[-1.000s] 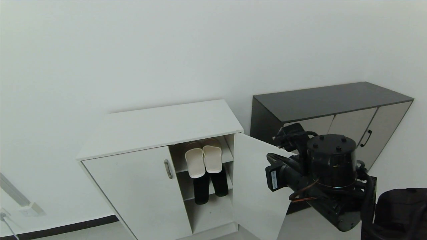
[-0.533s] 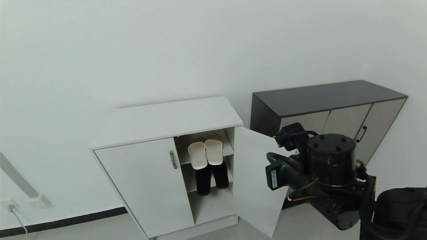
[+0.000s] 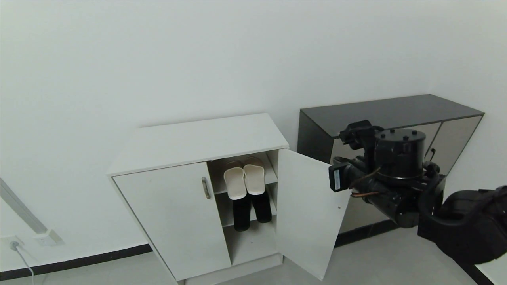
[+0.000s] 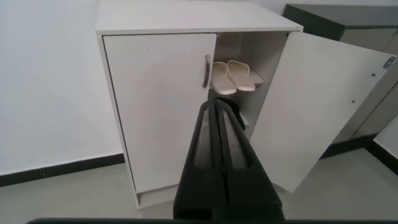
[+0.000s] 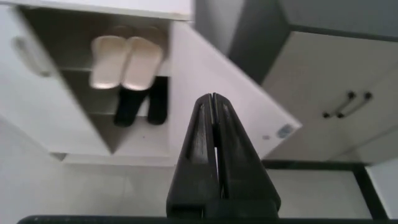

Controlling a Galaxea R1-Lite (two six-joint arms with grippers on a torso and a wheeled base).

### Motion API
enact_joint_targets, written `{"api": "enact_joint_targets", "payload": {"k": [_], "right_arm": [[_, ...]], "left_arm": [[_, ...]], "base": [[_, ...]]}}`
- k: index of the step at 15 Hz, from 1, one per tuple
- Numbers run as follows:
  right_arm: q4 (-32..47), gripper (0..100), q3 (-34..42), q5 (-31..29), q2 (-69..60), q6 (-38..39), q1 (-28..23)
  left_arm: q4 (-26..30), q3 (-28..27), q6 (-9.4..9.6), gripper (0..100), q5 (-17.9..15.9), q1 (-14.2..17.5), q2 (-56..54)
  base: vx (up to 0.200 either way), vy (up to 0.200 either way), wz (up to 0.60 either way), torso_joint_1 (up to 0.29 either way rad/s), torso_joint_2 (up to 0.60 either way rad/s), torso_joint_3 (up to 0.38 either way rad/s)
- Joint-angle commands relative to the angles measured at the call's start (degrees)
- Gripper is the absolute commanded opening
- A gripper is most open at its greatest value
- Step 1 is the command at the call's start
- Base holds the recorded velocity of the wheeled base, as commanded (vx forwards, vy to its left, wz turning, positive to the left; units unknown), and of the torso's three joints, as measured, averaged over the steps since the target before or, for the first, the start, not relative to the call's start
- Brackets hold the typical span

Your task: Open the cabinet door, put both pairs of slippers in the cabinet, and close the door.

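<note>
The white cabinet (image 3: pixel 198 138) stands on the floor against the wall. Its left door (image 3: pixel 170 221) is shut, with a metal handle (image 3: pixel 205 187) near its inner edge. Its right door (image 3: pixel 309 209) is swung wide open, so the right half of the interior is exposed.

Slipper positions:
- The light slippers (image 3: pixel 243 180) lie side by side on the upper shelf, with their ends projecting past the shelf's front edge.
- The black slippers (image 3: pixel 251 209) lie side by side on the shelf directly below, also projecting over its edge.

Both pairs are inside the cabinet.

Claw states:
- The left claw (image 4: pixel 216 109) has its fingers pressed together and grips nothing. It points at the cabinet front, in line with the gap between the shut door and the open compartment, and is well apart from the cabinet.
- The right claw (image 5: pixel 213 98) is likewise fully closed and empty. It points nearly level toward the open door (its own view looks over that door's top edge).

In the head view, the right arm (image 3: pixel 396 174) is raised just beyond the free edge of the open door; contact with the door cannot be determined.

A dark cabinet (image 3: pixel 388 109) with grey doors stands to the right of the white one. A wall socket (image 3: pixel 12 243) with a cable sits low on the wall to the left.
</note>
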Motion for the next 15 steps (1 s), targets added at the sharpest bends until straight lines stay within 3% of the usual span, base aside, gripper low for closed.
{"api": "enact_joint_targets", "payload": {"k": [1,5,15], "right_arm": [[6.9,0,-7.7,2.3,1.3,1.3,-5.9],[12.8,0,-16.6,3.6,4.8,3.1,-10.9],[13.0,0,-22.0,7.7,17.3,5.6,-18.2]], "left_arm": [[0.0,0.0,0.01,0,-0.1,0.0,0.1],[0.0,0.0,-0.08,0,0.0,0.0,0.1],[0.0,0.0,-0.16,0,0.0,0.0,0.1]], "base": [[0.0,0.0,0.0,0.0,0.0,0.0],[0.0,0.0,0.0,0.0,0.0,0.0],[0.0,0.0,0.0,0.0,0.0,0.0]]}}
